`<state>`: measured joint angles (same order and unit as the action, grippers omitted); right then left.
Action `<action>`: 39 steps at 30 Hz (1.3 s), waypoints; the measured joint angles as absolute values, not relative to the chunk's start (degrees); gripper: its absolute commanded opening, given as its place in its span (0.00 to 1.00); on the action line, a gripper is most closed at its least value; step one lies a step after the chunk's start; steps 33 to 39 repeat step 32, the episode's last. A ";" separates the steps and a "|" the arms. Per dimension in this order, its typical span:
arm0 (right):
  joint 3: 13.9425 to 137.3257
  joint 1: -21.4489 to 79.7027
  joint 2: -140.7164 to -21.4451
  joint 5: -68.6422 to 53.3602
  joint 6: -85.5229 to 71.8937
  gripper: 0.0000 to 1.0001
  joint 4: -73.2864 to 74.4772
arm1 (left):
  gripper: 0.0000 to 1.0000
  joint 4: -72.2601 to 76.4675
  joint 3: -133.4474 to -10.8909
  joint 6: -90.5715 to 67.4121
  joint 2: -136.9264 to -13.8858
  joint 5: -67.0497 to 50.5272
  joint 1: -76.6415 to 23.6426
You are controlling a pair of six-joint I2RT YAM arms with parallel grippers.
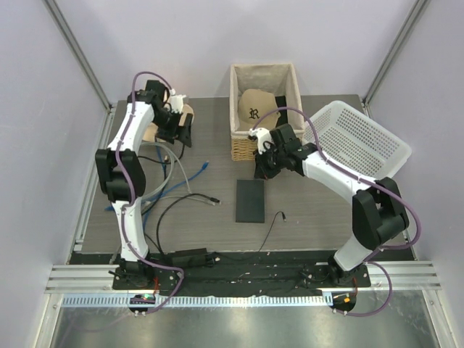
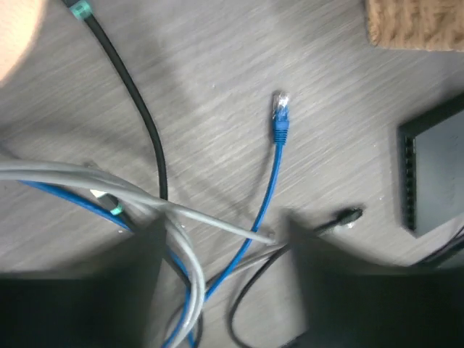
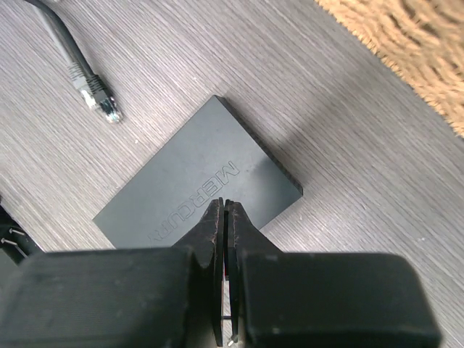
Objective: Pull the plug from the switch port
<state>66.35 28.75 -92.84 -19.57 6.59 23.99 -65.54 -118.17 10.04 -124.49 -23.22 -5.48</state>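
Note:
The switch [image 1: 251, 201] is a flat dark box lying mid-table; its row of sockets [image 2: 411, 181] looks empty. A blue plug [image 2: 280, 116] on a blue cable lies loose on the table, apart from the switch [image 2: 438, 170]. My left gripper [image 1: 183, 130] hangs high at the back left, and its fingers [image 2: 341, 283] stand apart over the cables, holding nothing. My right gripper [image 3: 229, 239] is shut, empty, hovering just above the switch [image 3: 196, 181] near its edge. It shows in the top view as well [image 1: 262, 168].
Grey, blue and black cables [image 1: 170, 181] tangle left of the switch; a black cable's plug [image 3: 98, 94] lies close to it. A wicker basket [image 1: 243, 148] holding a cap stands behind. A white perforated basket [image 1: 359, 138] tilts at the right. A black adapter brick [image 1: 188, 257] lies in front.

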 measured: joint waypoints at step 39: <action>67.90 27.88 -77.84 12.62 -0.80 0.93 34.54 | 1.00 -52.80 -96.88 -4.29 -101.21 -10.72 -11.57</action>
